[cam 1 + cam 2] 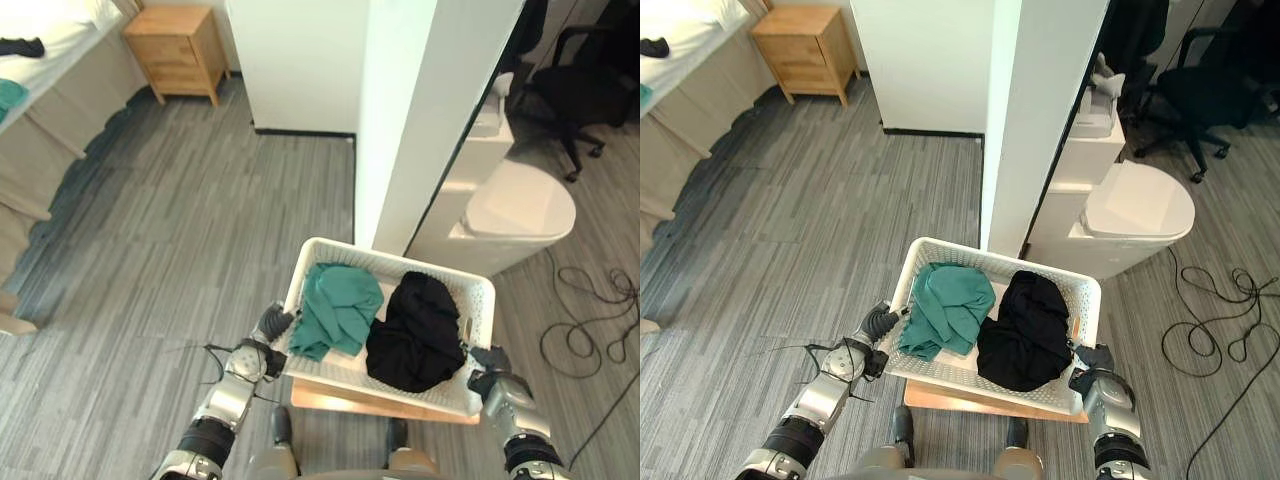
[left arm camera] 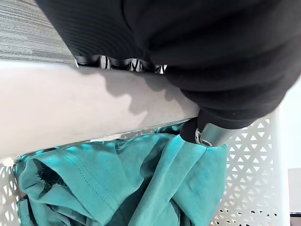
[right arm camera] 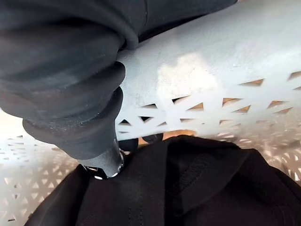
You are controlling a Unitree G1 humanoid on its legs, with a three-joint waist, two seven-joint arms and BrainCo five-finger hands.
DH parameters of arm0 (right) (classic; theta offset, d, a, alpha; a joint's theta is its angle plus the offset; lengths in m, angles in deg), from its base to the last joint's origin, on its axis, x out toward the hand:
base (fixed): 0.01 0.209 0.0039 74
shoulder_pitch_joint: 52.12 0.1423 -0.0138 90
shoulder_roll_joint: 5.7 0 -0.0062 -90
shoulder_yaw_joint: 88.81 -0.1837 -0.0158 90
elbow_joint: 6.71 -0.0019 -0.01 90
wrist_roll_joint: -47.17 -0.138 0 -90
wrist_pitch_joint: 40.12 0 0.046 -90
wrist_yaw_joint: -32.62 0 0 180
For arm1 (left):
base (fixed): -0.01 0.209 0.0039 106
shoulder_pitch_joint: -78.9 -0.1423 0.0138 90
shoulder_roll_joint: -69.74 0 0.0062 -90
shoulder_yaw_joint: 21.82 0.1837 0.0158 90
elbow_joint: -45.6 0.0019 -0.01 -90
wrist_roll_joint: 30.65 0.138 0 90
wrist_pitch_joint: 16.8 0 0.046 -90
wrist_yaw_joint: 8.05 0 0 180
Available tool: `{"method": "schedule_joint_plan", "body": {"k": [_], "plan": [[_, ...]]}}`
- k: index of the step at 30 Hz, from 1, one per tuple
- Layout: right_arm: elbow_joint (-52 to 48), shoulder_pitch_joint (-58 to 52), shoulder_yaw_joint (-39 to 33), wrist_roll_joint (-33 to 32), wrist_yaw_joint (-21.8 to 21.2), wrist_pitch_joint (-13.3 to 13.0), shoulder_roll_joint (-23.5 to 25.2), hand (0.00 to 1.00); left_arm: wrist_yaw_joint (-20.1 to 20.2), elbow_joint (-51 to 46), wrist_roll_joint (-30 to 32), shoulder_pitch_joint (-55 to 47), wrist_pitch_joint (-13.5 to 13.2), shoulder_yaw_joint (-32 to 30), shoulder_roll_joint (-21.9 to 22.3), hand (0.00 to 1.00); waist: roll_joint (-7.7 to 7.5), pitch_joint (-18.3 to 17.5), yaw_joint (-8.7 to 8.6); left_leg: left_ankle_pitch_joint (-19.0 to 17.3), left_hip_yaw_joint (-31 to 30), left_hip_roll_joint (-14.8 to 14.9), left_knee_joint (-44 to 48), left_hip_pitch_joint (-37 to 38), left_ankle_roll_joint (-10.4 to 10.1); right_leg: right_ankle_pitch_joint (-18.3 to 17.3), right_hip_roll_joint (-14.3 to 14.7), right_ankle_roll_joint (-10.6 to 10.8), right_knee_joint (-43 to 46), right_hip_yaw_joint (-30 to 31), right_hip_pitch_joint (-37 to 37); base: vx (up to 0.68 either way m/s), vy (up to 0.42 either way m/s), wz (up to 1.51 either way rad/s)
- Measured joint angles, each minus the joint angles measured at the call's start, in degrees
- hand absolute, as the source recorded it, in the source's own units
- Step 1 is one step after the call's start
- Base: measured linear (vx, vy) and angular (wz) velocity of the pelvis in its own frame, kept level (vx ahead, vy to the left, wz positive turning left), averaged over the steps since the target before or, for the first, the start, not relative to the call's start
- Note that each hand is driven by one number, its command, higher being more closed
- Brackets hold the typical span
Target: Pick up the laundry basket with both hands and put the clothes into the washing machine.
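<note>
Left eye view puts the white perforated laundry basket (image 1: pixel 400 261) right in front of me, low in the middle, turned slightly so its far left corner points toward the wall. Inside it, a crumpled teal garment (image 1: pixel 335 305) lies on the left half and a bunched black garment (image 1: pixel 415 330) on the right, the two touching at the centre.

My left hand (image 1: pixel 272 322) clasps the basket's left rim. From its wrist camera I see the fingers (image 2: pixel 117 62) curled under the rim's outer edge and the thumb (image 2: pixel 209 136) hooked over the top, its tip against the teal cloth. My right hand (image 1: pixel 490 360) grips the right rim the same way, thumb (image 3: pixel 107 162) inside the wall beside the black cloth.

A light wooden table (image 1: pixel 340 402) edge shows under the near rim; I cannot tell whether the basket rests on it.

Around this is grey plank floor (image 1: pixel 180 230). A white wall (image 1: pixel 400 120) stands just beyond the basket, a toilet (image 1: pixel 520 205) to its right and a black office chair (image 1: pixel 585 90) farther back. Far left are a wooden nightstand (image 1: pixel 180 45) and a bed (image 1: pixel 50 50).
</note>
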Motion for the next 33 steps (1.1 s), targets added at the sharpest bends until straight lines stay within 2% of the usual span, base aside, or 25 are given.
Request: {"method": "schedule_joint_plan", "body": {"k": [4, 9, 11, 13, 14, 15, 16, 17, 18, 20, 21, 22, 23, 24, 25, 26, 27, 28, 29, 30, 31, 32, 33], "plan": [[-2.91, -2.47, 0.01, 0.6, 0.12, 0.14, 0.65, 1.0, 0.36, -2.32, -0.18, -3.35, -0.01, -0.39, 0.69, 1.0, 0.04, -2.12, 0.03, -0.25, -0.57, 0.53, 0.0, 0.74, -0.31, -0.46, 0.56, -0.13, -0.06, -0.27, 1.03, -0.02, -0.013, 0.04], [-6.12, -4.84, 0.11, 2.45, 0.07, 0.26, 1.66, 1.0, 1.28, -4.92, -0.6, -7.0, 0.12, -2.28, 1.86, 1.0, 0.67, -2.63, -0.04, -0.24, -1.5, 0.75, 0.55, 1.47, -0.32, -0.49, 0.72, -0.18, 0.28, -0.36, 2.25, -0.03, -0.004, 0.09], [-8.65, -6.66, 0.1, 2.67, -0.1, 0.37, 2.11, 1.0, 1.32, -7.33, -0.78, -9.19, 0.16, -2.34, 1.94, 1.0, 0.98, -2.61, 0.2, -1.8, -2.6, 1.02, 6.35, -1.65, 0.09, -0.69, 0.73, -0.74, 1.18, -1.3, 2.22, -0.04, -0.002, 0.26], [-9.54, -6.93, 0.06, 3.66, -0.11, 1.07, 1.67, 1.0, 1.33, -8.42, -1.57, -10.66, 0.34, -2.26, 2.48, 1.0, 1.71, -2.45, 0.25, -3.04, -4.8, 1.25, 12.65, -4.58, 0.35, -1.53, 0.74, -0.92, 3.39, -2.27, 2.17, -0.08, -0.019, 0.35], [-10.52, -6.86, 0.03, 4.05, -0.04, 1.25, 1.01, 1.0, 1.33, -8.99, -2.3, -11.09, 0.38, -2.22, 3.14, 1.0, 3.45, -2.22, 0.25, -3.42, -6.49, 2.61, 16.16, -6.97, 0.04, -2.84, 1.58, -1.59, 6.23, -2.59, 0.99, -0.17, -0.057, 0.43], [-10.99, -6.4, -0.01, 4.06, 0.12, 1.26, 0.71, 1.0, 1.32, -10.25, -2.45, -11.23, 0.43, -2.27, 3.24, 1.0, 4.24, -2.29, 0.3, -4.52, -7.82, 2.54, 15.78, -7.6, -0.98, -4.58, 1.52, -3.94, 8.54, -1.49, -1.42, -0.18, -0.011, 0.36], [-11.1, -5.87, -0.07, 4.09, 0.19, 1.25, 0.93, 1.0, 1.3, -10.73, -2.62, -11.27, 0.42, -2.45, 3.26, 1.0, 4.22, -1.86, 0.58, -6.86, -8.08, 2.61, 18.6, -8.54, 0.06, -4.66, 1.29, -3.28, 9.73, -1.81, -2.32, -0.19, 0.0, 0.01], [-11.33, -5.2, -0.38, 4.32, 0.43, 1.44, 0.68, 1.0, 1.31, -10.88, -2.86, -11.49, 0.44, -3.25, 4.51, 1.0, 4.66, -1.52, 2.01, -13.42, -8.02, 2.87, 37.17, -12.6, 2.82, -4.42, 0.57, -2.92, 12.23, -0.76, -3.28, -0.13, 0.082, -0.42], [-12.11, -5.53, 0.46, 4.57, 0.75, 1.65, 0.61, 1.0, 1.26, -11.39, -2.95, -13.05, 0.31, -4.42, 5.85, 1.0, 5.43, -1.64, 2.36, -16.16, -8.21, 3.07, 49.38, -11.57, 2.25, -4.26, 0.55, -2.79, 13.47, 1.09, -2.66, -0.11, 0.084, -0.54], [-14.71, -7.22, 1.43, 4.5, 0.97, 1.65, 0.56, 1.0, 1.23, -13.54, -3.43, -15.01, -0.13, -4.57, 5.85, 1.0, 6.39, -2.07, 1.8, -18.24, -10.29, 3.03, 60.02, -7.96, 0.16, -4.14, 0.57, -2.55, 14.19, 2.18, -2.61, -0.2, 0.216, -0.48], [-15.64, -7.79, 1.49, 4.47, 1.35, 1.65, 0.97, 1.0, 1.24, -14.39, -3.64, -15.35, -0.68, -4.49, 5.84, 1.0, 6.58, -2.23, 1.64, -17.77, -11.31, 2.98, 60.18, -4.36, -0.26, -3.28, 0.66, -2.0, 14.1, 3.96, -3.26, -0.25, 0.286, -0.39], [-15.73, -7.8, 1.43, 4.48, 1.48, 1.66, 1.31, 1.0, 1.24, -14.65, -3.97, -15.26, -0.74, -4.47, 6.05, 1.0, 6.58, -2.5, 1.58, -20.16, -11.87, 2.57, 57.11, -2.97, -1.62, -2.68, 0.73, -1.58, 13.94, 4.62, -3.59, -0.22, 0.294, -0.27], [-15.71, -7.95, 0.3, 4.48, 1.61, 1.82, 2.32, 1.0, 1.11, -14.87, -4.04, -14.93, -0.7, -4.8, 5.73, 1.0, 5.75, -3.69, 0.85, -23.12, -12.59, -0.11, 50.03, -1.98, -1.77, -0.95, 0.03, -1.39, 12.82, 5.51, -5.56, -0.17, 0.201, 0.05], [-15.71, -8.16, 0.4, 4.47, 1.52, 1.86, 3.29, 1.0, 1.05, -15.1, -4.1, -14.44, -0.73, -5.05, 4.73, 1.0, 3.58, -4.52, -0.1, -24.68, -13.83, -1.93, 43.0, -0.66, -1.49, -0.94, 0.63, -1.42, 15.2, 6.28, -8.06, -0.11, 0.126, 0.17], [-15.71, -8.4, 0.34, 4.43, 1.5, 1.83, 3.76, 1.0, 1.06, -15.11, -4.16, -13.99, -0.71, -5.04, 4.46, 1.0, 2.84, -4.38, -0.2, -25.58, -13.98, -2.51, 39.59, 0.39, -1.45, -0.93, 0.53, -1.81, 14.59, 5.72, -8.51, -0.09, 0.046, 0.1], [-15.7, -8.5, 0.27, 4.39, 1.48, 1.83, 4.07, 1.0, 1.06, -15.3, -4.48, -13.69, -0.67, -5.04, 4.64, 1.0, 2.62, -3.93, -0.02, -27.43, -13.93, -2.73, 35.72, 1.42, -0.51, 0.68, 0.52, -2.48, 13.5, 6.25, -9.31, -0.18, 0.098, -0.07], [-15.7, -9.12, -0.19, 4.39, 1.52, 1.86, 4.4, 1.0, 1.05, -15.5, -4.48, -13.71, -0.44, -5.0, 4.85, 1.0, 2.95, -3.7, 0.05, -30.28, -12.87, -2.89, 32.85, 2.09, 2.29, 2.35, 0.6, -2.16, 13.0, 6.38, -10.35, -0.32, 0.184, -0.38], [-15.65, -10.48, -0.46, 4.4, 1.52, 2.05, 6.03, 1.0, 0.94, -15.64, -4.48, -14.26, -0.11, -5.17, 4.25, 1.0, 1.61, -2.84, 1.05, -30.2, -10.51, -3.77, 32.51, 2.96, 2.32, 4.77, 0.16, -3.34, 12.44, 7.71, -10.48, -0.34, 0.189, -0.65], [-16.2, -12.41, -0.41, 4.4, 1.3, 2.06, 6.89, 1.0, 0.96, -16.34, -4.47, -15.4, 0.23, -5.18, 3.9, 1.0, 1.28, -2.8, 1.98, -29.98, -8.45, -3.75, 32.4, 3.56, 2.96, 7.83, 0.28, -3.69, 11.55, 8.51, -10.39, -0.32, 0.125, -0.81], [-17.25, -13.88, -0.24, 4.41, 1.32, 2.14, 7.51, 1.0, 0.97, -17.38, -4.47, -16.28, 0.49, -5.14, 3.79, 1.0, 0.47, -2.49, 2.05, -30.25, -6.91, -3.4, 32.36, 3.86, 4.16, 9.91, 0.33, -3.53, 10.6, 9.41, -10.38, -0.33, 0.074, -1.04], [-19.24, -16.02, -0.05, 4.42, 1.29, 2.35, 8.93, 1.0, 0.99, -20.12, -4.45, -17.9, 0.53, -5.15, 3.32, 1.0, -0.19, -2.56, 2.11, -30.1, -3.35, -3.51, 32.02, 4.22, 6.03, 15.46, 0.48, -1.93, 7.09, 10.17, -10.46, -0.45, 0.047, -1.26], [-20.46, -17.15, -0.22, 4.41, 1.27, 2.42, 9.87, 1.0, 1.11, -21.7, -4.39, -18.56, 0.5, -5.16, 2.98, 1.0, 0.49, -2.22, 2.16, -29.53, 1.28, -2.17, 31.53, 4.33, 7.29, 15.68, 0.78, 0.24, 6.52, 7.9, -10.79, -0.43, 0.002, -1.5], [-21.4, -17.82, -0.42, 4.4, 1.14, 2.5, 9.8, 1.0, 1.28, -21.77, -4.35, -18.56, 0.54, -5.05, 3.25, 1.0, -0.08, -2.73, 1.76, -28.45, 5.73, 0.17, 30.46, 4.59, 7.27, 9.97, 2.01, -2.7, 11.19, 3.62, -11.25, -0.32, -0.046, -1.2]]}}
